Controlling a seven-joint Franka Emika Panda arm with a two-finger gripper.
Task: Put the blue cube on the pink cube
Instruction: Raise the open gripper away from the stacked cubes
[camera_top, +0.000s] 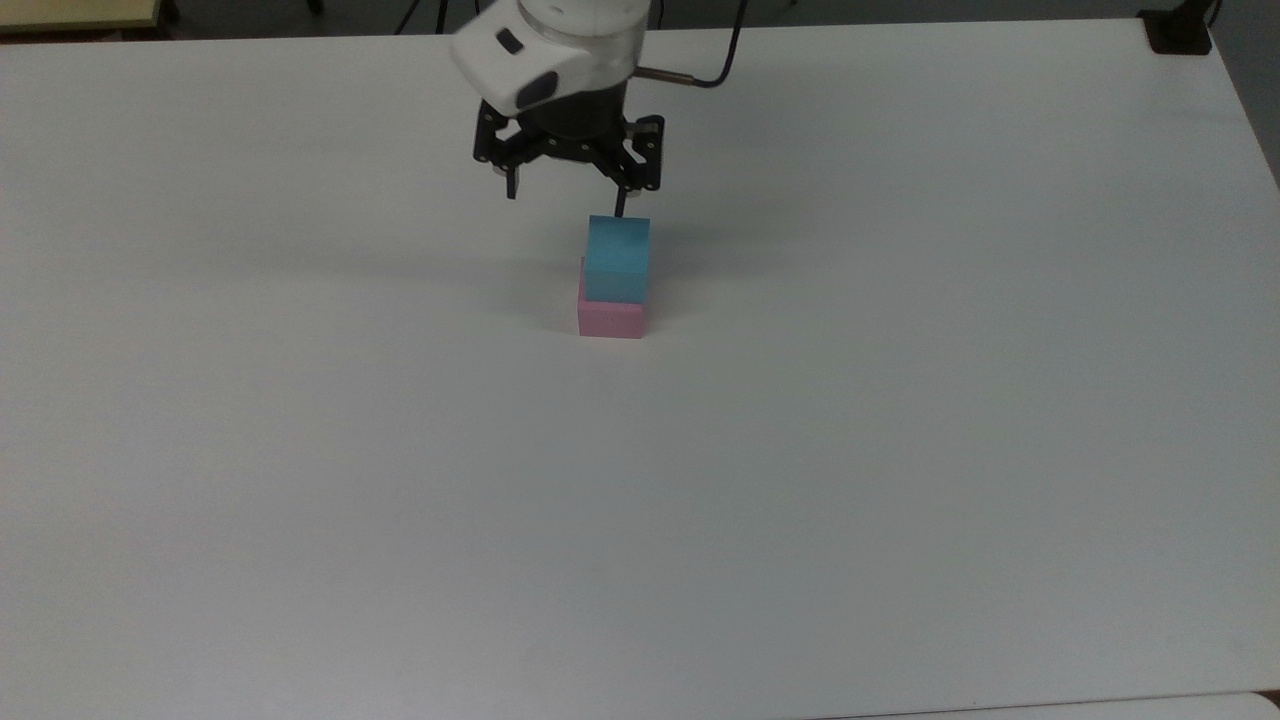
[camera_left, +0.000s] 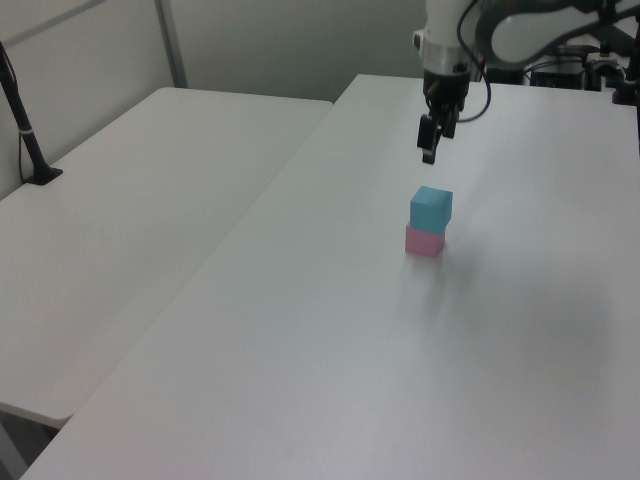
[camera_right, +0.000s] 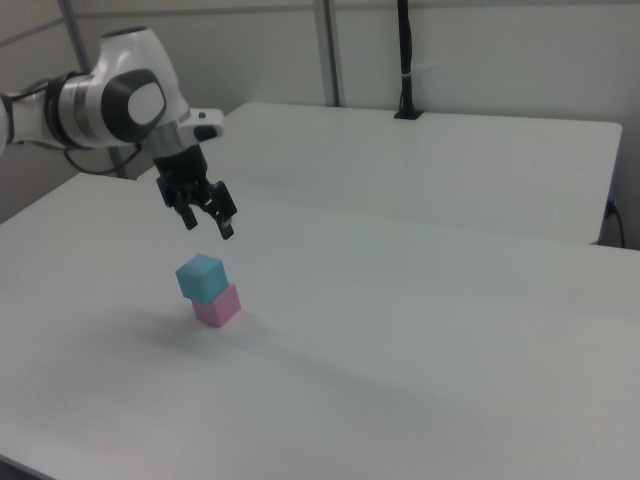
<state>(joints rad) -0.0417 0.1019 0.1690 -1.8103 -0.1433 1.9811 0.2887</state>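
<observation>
I read even, diffuse overhead light on the table (camera_top: 900, 450), soft shadows beside the cubes, slight motion blur on the gripper (camera_top: 565, 200).
</observation>
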